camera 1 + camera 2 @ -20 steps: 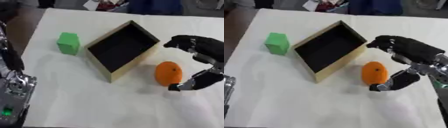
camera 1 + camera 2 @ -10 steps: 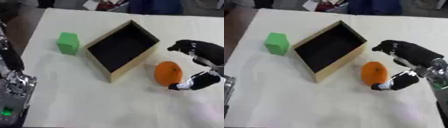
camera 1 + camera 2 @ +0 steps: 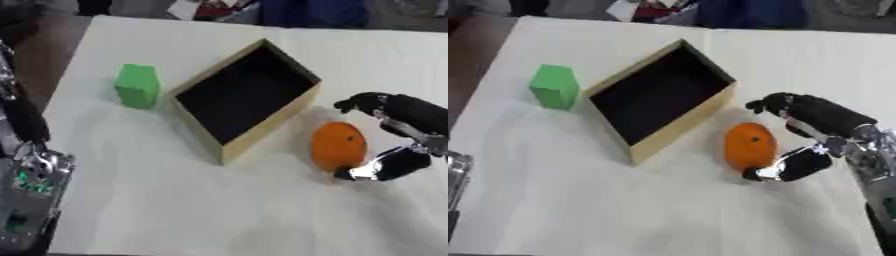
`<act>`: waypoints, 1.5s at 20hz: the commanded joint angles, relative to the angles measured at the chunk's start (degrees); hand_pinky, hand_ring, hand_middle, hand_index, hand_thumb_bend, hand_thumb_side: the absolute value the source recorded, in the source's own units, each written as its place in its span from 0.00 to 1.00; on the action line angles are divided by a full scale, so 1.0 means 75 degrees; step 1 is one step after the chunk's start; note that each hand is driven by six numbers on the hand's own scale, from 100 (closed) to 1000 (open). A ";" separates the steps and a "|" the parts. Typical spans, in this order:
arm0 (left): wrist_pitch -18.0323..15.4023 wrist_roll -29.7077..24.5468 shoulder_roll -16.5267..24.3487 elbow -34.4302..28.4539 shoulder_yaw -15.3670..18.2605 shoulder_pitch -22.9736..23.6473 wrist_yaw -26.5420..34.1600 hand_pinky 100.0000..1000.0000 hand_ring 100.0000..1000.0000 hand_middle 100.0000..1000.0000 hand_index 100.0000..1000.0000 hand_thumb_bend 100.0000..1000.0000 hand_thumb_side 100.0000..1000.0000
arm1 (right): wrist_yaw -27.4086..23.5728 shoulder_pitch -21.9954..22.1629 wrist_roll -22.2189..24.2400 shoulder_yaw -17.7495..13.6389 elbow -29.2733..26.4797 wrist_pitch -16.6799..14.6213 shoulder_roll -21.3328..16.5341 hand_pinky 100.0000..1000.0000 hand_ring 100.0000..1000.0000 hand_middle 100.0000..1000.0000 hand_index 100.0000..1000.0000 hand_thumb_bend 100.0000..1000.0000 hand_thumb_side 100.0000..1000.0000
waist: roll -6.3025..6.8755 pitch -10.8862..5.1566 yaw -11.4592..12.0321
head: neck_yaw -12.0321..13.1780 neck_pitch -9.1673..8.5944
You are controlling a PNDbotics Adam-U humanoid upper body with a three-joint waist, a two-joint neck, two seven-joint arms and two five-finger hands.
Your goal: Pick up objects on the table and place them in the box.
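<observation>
- Far left: the robot's left arm (image 3: 26, 165) shows only as a black and silver structure with green lights at the lower left edge of the left eye view; its hand can be partly seen there, above the lights.
- Left of centre: a green block (image 3: 138, 86) stands upright on the white table (image 3: 175, 210), apart from the box and just off its left side.
- Centre: the box (image 3: 661, 101), tan-walled with a dark interior, sits askew on the table with one corner pointing toward the far edge; nothing is visible inside it.
- Right of centre: an orange, round object (image 3: 750, 145) rests on the table just beside the box's right wall, outside it.
- Right: the right hand (image 3: 814, 130) enters from the right edge, palm turned toward the orange object. Its dark fingers (image 3: 773, 103) arch above and beyond the object, curled but spread away from the thumb; the thumb (image 3: 787, 167) lies low on the near side, its tip touching or almost touching the object's lower right flank. The hand brackets the object without closing round it.
</observation>
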 commanded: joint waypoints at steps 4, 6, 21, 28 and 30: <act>0.0030 -0.0012 0.0073 -0.0139 0.0021 -0.0065 0.0009 0.75 0.59 0.59 0.78 0.14 1.00 | -0.0095 -0.0206 -0.0154 -0.0097 0.0140 0.0157 -0.0029 0.84 0.93 0.75 0.92 0.44 0.56 | 0.0010 -0.0130 0.0035 | -0.0003 -0.0051; 0.0031 -0.0010 0.0073 -0.0139 0.0025 -0.0066 0.0011 0.75 0.59 0.59 0.78 0.14 1.00 | -0.0119 -0.0211 -0.0181 -0.0078 0.0146 0.0152 -0.0036 0.84 0.92 0.74 0.89 0.38 0.52 | 0.0006 -0.0128 0.0041 | 0.0001 -0.0049; 0.0024 -0.0015 0.0071 -0.0139 0.0033 -0.0082 0.0026 0.75 0.59 0.58 0.77 0.14 1.00 | -0.0240 -0.0238 0.0193 -0.0037 0.0092 0.0094 -0.0026 0.84 0.92 0.74 0.81 0.12 0.09 | -0.0009 -0.0148 0.0078 | 0.0015 -0.0083; 0.0017 -0.0006 0.0072 -0.0139 0.0033 -0.0091 0.0036 0.75 0.59 0.57 0.77 0.14 1.00 | -0.0211 -0.0282 0.0106 -0.0017 0.0062 0.0169 -0.0022 0.83 0.90 0.67 0.77 0.02 0.03 | -0.0025 -0.0162 0.0090 | 0.0007 -0.0084; 0.0013 0.0003 0.0079 -0.0139 0.0036 -0.0100 0.0036 0.75 0.59 0.57 0.77 0.14 1.00 | -0.0222 -0.0297 0.0004 -0.0002 0.0005 0.0200 -0.0017 0.83 0.89 0.65 0.76 0.00 0.02 | -0.0027 -0.0170 0.0091 | 0.0005 -0.0084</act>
